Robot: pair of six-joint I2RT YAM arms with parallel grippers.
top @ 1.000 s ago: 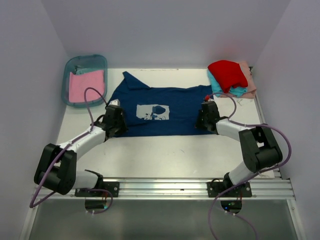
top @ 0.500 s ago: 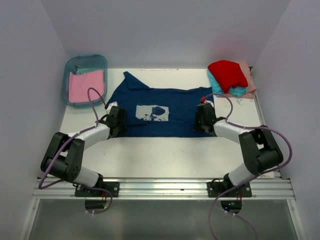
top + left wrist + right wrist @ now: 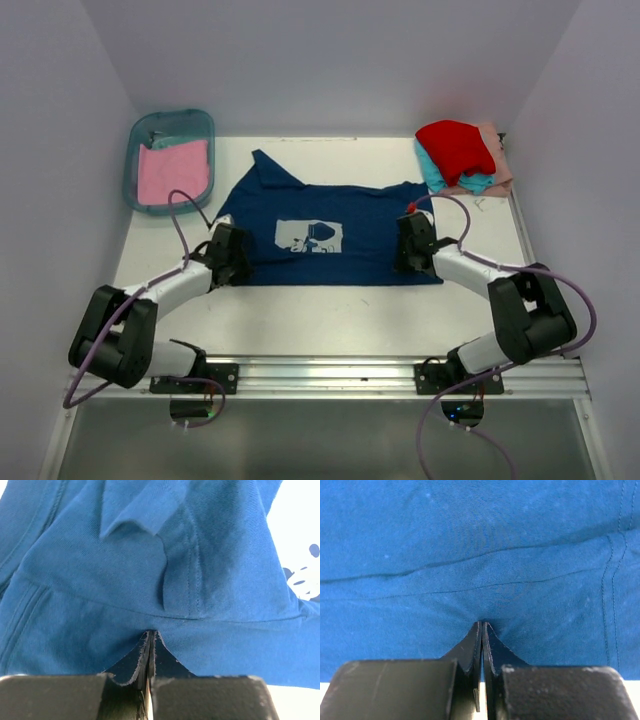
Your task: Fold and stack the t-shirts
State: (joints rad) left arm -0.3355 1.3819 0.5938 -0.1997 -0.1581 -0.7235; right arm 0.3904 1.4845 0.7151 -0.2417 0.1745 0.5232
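A navy blue t-shirt (image 3: 365,215) with a pale square print (image 3: 310,236) lies spread flat in the middle of the table. My left gripper (image 3: 237,262) is shut on its left edge, and the cloth puckers at the closed tips (image 3: 151,633). At the shirt's right edge my right gripper (image 3: 409,250) is also shut, pinching a fold of the blue cloth (image 3: 482,624). A plain pink t-shirt (image 3: 173,170) lies in the bin. Red (image 3: 455,148), teal (image 3: 438,176) and peach (image 3: 497,165) t-shirts sit heaped at the back right.
A teal translucent plastic bin (image 3: 170,122) stands at the back left corner. White walls close in the table on three sides. The metal rail (image 3: 330,375) carrying the arm bases runs along the near edge.
Both grippers, still shut on the navy shirt, have drawn it toward the near edge and slightly right. Its near hem now lies closer to the arms.
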